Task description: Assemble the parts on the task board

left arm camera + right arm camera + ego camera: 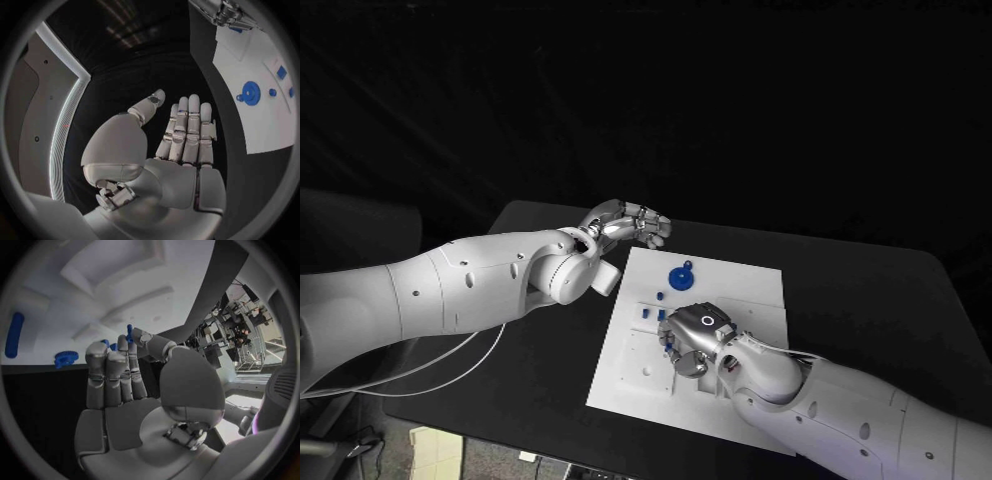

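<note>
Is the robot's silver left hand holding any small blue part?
No: the left hand is part open with bent fingers, off the white task board.

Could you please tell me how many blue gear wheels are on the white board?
1. The gear wheel lies near the board's far edge. The right hand covers part of the board, so others may be hidden.

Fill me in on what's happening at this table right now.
A robot is assembling small blue parts on the white task board. Its right robot hand is down over the board's middle and seems to pinch a small blue piece at its fingertips. The left robot hand hovers off the board's far left corner, fingers partly curled, holding nothing. A blue gear lies on the board's far part.
</note>
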Robot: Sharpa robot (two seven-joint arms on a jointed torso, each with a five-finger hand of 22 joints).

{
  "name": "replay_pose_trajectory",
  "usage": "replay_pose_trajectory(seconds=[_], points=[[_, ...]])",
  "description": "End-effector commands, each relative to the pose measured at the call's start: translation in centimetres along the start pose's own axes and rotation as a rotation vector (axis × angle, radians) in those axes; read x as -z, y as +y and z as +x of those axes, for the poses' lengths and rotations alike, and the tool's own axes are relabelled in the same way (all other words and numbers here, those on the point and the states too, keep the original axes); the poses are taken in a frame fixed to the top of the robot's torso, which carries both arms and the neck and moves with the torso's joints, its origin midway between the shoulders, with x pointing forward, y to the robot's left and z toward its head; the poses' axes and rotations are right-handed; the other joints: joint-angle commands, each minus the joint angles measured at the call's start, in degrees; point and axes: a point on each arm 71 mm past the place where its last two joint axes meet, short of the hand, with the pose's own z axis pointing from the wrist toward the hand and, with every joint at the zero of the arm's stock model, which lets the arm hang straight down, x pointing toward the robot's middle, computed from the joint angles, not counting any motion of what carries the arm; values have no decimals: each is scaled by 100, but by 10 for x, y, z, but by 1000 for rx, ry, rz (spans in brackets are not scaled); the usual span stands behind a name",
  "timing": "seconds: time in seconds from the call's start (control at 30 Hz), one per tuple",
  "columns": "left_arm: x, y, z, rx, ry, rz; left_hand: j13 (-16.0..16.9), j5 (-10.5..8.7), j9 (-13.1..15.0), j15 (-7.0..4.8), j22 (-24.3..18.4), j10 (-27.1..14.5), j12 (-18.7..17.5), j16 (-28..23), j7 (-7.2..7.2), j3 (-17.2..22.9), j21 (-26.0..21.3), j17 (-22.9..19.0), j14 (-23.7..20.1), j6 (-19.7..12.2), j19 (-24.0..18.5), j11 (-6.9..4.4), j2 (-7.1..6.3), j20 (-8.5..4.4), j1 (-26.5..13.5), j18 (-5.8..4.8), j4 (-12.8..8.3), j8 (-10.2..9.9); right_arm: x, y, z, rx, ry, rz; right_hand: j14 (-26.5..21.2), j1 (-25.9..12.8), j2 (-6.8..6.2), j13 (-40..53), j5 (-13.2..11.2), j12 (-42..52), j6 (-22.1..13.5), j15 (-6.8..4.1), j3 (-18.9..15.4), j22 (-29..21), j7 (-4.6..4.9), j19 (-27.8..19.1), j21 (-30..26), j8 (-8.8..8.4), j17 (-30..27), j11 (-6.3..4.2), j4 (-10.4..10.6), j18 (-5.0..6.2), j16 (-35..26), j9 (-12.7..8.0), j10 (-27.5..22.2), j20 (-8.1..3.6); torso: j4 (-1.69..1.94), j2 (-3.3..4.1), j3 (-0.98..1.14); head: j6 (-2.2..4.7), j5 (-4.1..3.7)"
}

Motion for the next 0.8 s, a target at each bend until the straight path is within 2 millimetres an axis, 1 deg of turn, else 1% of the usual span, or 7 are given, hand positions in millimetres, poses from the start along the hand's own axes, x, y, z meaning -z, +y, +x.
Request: replay_pose_trajectory(seconds=[0.03, 0.43, 0.8], points=[[-1, -2, 1, 6, -1, 14, -9, -9, -9, -1, 9, -11, -12, -38, -19, -16, -30, 11, 25, -26, -25, -14, -31, 25, -16, 86, 9, 39, 0, 4, 3, 11, 14, -20, -12, -10, 48, 10, -8, 5, 24, -38, 27, 69, 5, 1, 11, 34, -9, 17, 6, 398, -1, 5, 390, -27, 8, 3, 1, -19, 23], [-1, -2, 2, 8, 3, 13, -11, -9, -9, 1, 10, -13, -12, -46, -18, -15, -33, 17, 25, -27, -25, -13, -33, 25, -16, 85, 11, 40, -1, 6, 6, 9, 19, -25, -11, -12, 53, 14, -8, 2, 23, -37, 27, 67, 6, 1, 9, 32, -11, 17, 1, 398, -3, 7, 389, -29, -4, -3, 3, -57, 77], [-1, -2, 2, 9, 7, 10, -12, -10, -10, 2, 11, -15, -13, -53, -18, -15, -35, 21, 24, -29, -26, -12, -34, 26, -17, 84, 13, 40, -1, 5, 7, 15, 31, -21, -11, -13, 58, 18, -8, 0, 21, -37, 27, 67, 7, 1, 8, 31, -12, 18, -5, 398, -5, 7, 389, -31, -3, -2, -1, -76, 96]])
